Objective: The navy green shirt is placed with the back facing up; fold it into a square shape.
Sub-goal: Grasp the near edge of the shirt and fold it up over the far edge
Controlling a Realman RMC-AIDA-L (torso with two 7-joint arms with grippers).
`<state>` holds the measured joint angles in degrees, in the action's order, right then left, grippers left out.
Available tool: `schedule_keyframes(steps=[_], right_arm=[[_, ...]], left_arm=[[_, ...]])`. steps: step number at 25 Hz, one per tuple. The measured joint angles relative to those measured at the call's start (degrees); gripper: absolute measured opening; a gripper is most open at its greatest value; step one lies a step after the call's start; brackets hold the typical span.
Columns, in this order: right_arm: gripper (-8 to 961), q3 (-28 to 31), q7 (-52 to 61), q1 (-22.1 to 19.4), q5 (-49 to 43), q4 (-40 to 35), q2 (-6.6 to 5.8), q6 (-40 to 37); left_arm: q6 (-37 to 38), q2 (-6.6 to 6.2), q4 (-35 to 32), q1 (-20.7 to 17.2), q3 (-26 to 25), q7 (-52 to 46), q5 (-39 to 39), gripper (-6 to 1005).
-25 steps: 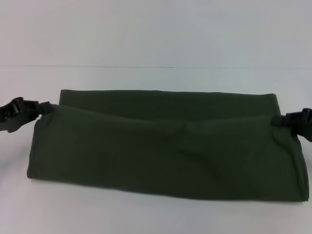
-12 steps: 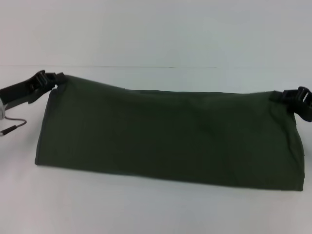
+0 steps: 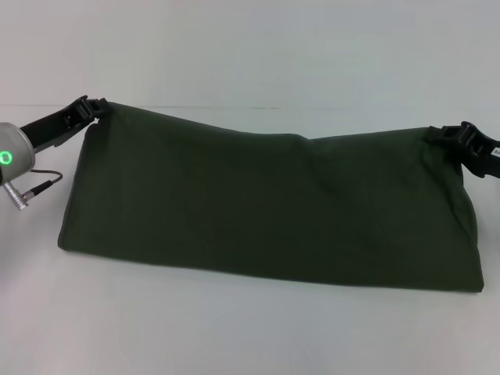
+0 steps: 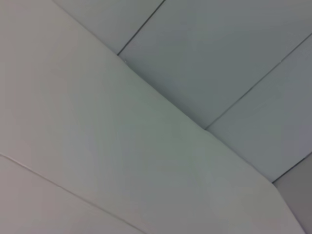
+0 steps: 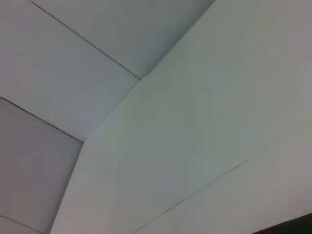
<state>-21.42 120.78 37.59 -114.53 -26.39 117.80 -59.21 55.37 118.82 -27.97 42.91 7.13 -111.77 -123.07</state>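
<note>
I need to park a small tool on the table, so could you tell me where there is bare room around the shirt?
The table is bare in a wide strip along the shirt's near edge, and in a band beyond its far edge. It is crowded at the far corners: the left hand grips one corner and the right hand grips the other.

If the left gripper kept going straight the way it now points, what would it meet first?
The left gripper points inward and slightly away, shut on the dark green shirt at its far left corner, so it likely meets more shirt cloth first; depth is unclear.
</note>
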Motion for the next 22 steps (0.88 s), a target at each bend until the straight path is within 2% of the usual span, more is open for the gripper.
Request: schedule_keyframes(steps=[3,11,22], right_arm=[[40,0.0,-1.2,1.0,0.0,0.9,0.29,2.8],[40,-0.1,-2.1,2.4,0.8,1.3,1.06,6.6],[40,-0.1,-3.3,3.0,2.6,2.0,1.58,9.9]], left_arm=[[-2.8,0.99,0.1,0.6,0.3,1.4,0.4,14],[-9.9,2.58,0.1,1.8,3.7,2.8,1.9,15],[-14.0,3.0,0.9,2.3,3.7,5.7,5.4,15]])
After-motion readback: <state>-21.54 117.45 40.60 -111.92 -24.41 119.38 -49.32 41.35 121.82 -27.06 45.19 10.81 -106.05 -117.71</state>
